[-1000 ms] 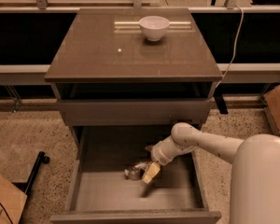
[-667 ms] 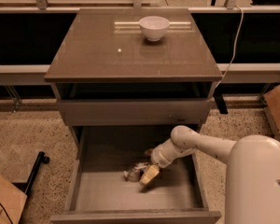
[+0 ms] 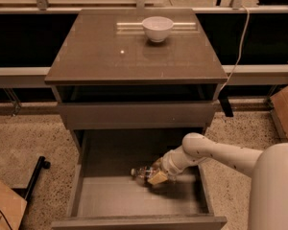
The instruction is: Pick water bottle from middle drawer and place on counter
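Clear crinkled plastic marks the water bottle (image 3: 141, 172), lying on its side on the floor of the open middle drawer (image 3: 125, 202), towards the back and right of centre. The gripper (image 3: 157, 176) is low inside the drawer around the bottle's middle, touching or overlapping it. Whether it has closed on the bottle or only rests against it, I cannot tell. The arm (image 3: 216, 152) reaches in from the right, over the drawer's side wall. Even a hold near the middle could let the thin, slippery bottle droop, twist or slide out on the lift. A steep rise could also knock it against the closed drawer front (image 3: 134, 115) just above. Up on the counter (image 3: 101, 56) the white bowl (image 3: 157, 28) sits near the back edge, and a bottle laid down on that glossy top could roll. The wrist hides the contact itself, the label is hard to make out, and the robot's body is cut off at the right.
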You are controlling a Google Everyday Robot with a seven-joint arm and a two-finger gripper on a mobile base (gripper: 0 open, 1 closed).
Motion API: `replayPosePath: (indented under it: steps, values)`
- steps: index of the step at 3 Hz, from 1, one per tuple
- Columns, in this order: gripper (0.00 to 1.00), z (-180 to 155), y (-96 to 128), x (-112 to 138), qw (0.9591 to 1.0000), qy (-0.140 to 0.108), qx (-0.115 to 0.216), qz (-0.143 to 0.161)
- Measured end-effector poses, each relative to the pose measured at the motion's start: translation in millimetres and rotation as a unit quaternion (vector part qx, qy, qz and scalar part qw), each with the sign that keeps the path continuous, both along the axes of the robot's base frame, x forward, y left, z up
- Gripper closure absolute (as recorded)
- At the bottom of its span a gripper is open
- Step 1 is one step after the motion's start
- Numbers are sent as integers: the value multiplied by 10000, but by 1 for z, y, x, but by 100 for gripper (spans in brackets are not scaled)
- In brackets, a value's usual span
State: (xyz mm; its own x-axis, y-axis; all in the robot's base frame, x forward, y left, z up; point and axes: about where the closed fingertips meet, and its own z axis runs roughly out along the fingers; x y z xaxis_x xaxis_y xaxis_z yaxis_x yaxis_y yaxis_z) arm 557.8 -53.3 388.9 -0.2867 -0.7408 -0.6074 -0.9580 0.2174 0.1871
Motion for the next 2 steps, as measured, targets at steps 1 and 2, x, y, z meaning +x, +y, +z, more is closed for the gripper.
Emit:
replayPosePath:
  steps: [1, 2]
  values:
    - [85, 28, -11, -12, 9996, -265, -35, -86]
    - [100, 78, -29, -29, 9985, -545, 29, -33]
